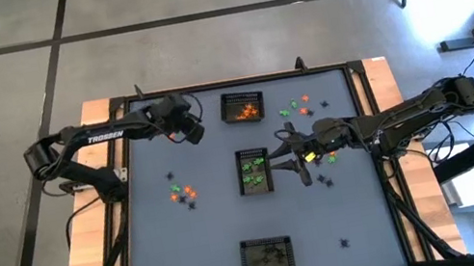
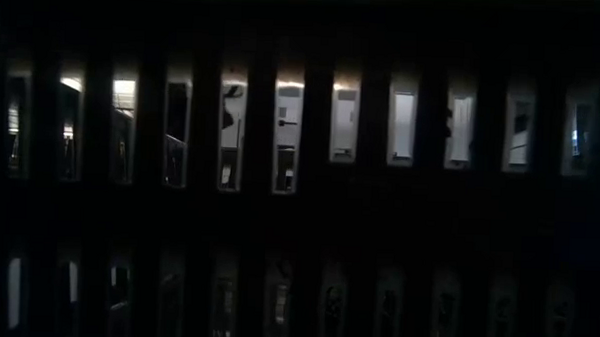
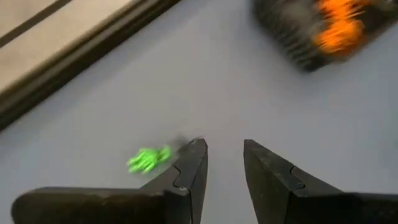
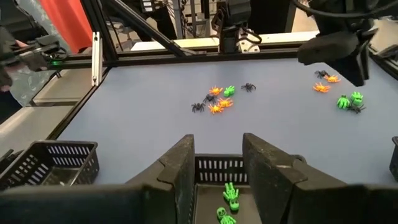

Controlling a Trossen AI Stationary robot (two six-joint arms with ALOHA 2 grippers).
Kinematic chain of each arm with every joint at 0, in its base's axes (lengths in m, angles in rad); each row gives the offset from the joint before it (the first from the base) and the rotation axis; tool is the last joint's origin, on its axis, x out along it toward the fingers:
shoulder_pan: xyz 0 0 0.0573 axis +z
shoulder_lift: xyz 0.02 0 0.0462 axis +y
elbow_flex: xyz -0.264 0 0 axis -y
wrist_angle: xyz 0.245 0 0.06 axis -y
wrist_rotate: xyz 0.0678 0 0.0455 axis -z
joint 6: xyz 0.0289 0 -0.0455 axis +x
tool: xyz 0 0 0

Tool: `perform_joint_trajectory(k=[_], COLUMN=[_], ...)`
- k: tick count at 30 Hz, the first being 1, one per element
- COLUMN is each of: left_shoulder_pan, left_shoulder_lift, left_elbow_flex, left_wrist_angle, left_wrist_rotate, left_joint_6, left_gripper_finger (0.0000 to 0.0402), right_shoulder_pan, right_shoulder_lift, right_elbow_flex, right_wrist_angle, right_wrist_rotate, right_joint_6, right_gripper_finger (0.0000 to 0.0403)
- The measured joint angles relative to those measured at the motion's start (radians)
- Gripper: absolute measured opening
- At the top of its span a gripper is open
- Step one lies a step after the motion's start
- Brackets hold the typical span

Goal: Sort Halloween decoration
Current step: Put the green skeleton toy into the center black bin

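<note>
Partly sorted: baskets hold some trinkets, others lie scattered on the desk; right gripper and left gripper fingers parted, empty.

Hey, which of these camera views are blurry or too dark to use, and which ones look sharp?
Low view: almost black, only bright slots through a dark grid, nothing of the table. Left wrist view: motion-smeared, the green trinket and the basket of orange ones are streaked. Right wrist view: sharp on the table, its own fingers soft. High view: evenly lit and clear.
</note>
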Motion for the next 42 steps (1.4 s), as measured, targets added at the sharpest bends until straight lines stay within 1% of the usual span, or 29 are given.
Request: perform_joint_trajectory(k=[3,7,12,19,27,32,42], left_shoulder_pan=[0.022,0.046,0.048,0.047,0.047,0.047,0.048], left_shoulder_lift=[0.000,0.000,0.000,0.023,0.118,0.170,0.175], left_elbow_flex=[-0.056,-0.110,-0.160,-0.167,-0.165,-0.162,-0.162], left_wrist_angle=[0.016,0.050,0.111,0.165,0.241,0.257,0.249], left_wrist_rotate=[-0.017,-0.012,-0.004,0.014,0.001,-0.016,-0.009], left_joint_6=[-0.032,-0.075,-0.086,-0.092,-0.125,-0.131,-0.131], left_gripper_finger=[0.0096,0.0096,0.0096,0.0096,0.0096,0.0096,0.0095], right_shoulder_pan=[0.000,0.000,0.000,0.001,0.001,0.001,0.000], right_shoulder_lift=[0.000,0.000,0.000,0.000,0.000,0.000,0.000], right_elbow_flex=[0.000,0.000,0.000,0.000,0.000,0.000,0.000], right_wrist_angle=[-0.013,-0.014,-0.012,0.011,0.023,0.023,0.020], right_wrist_rotate=[0.000,0.000,0.002,0.002,0.002,0.002,0.002], right_joint_6=[0.004,0.007,0.007,0.007,0.000,-0.003,-0.003], right_gripper_finger=[0.0133,0.0133,0.0133,0.0133,0.0133,0.0133,0.0133])
